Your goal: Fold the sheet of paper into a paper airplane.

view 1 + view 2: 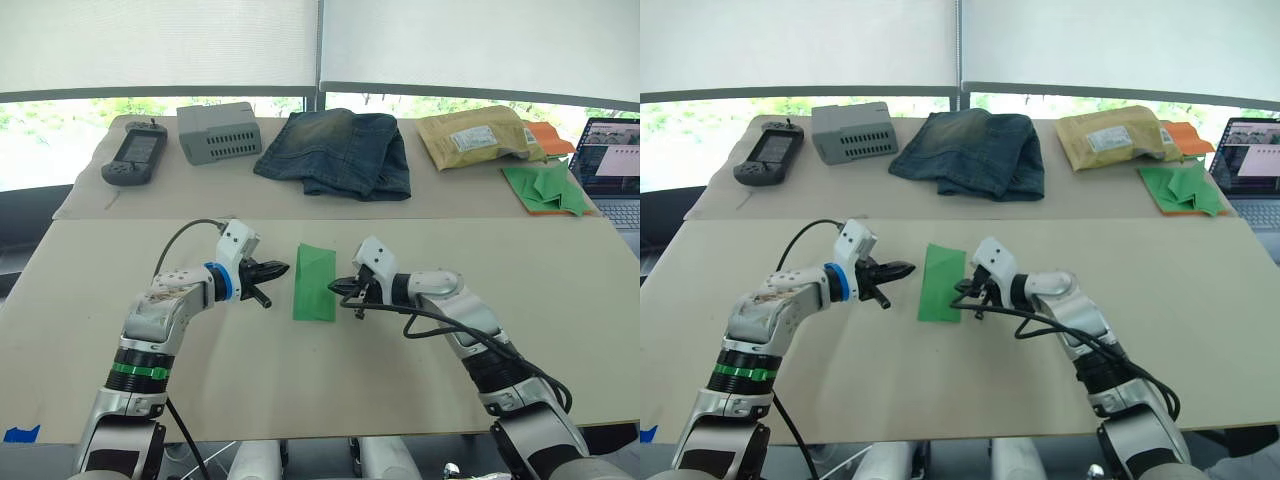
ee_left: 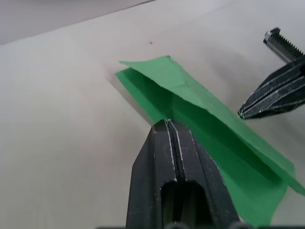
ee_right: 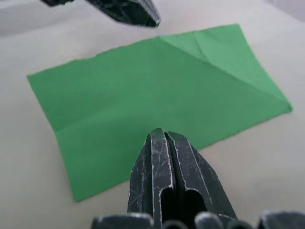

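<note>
A thin bright green sheet of paper (image 1: 314,283), folded lengthwise into a narrow strip with a diagonal crease at its far end, lies on the beige table (image 1: 330,390), well on the robot's side of the folded blue jeans (image 1: 338,150) that lie on the table's far section. The left gripper (image 1: 276,270) hangs just to the left of the paper, its two black fingers pressed together and holding nothing; in its wrist view the tips sit at the edge where the upper layer stands slightly lifted off the lower. The right gripper (image 1: 338,287) is just to the right of the paper, its fingers likewise closed and empty, tips at or touching the long edge. The job looks early: a centre fold and a diagonal crease are in place, but no pointed wedge exists yet. The next move probably calls for one gripper to pin the strip flat while the other slips under the raised layer.
</note>
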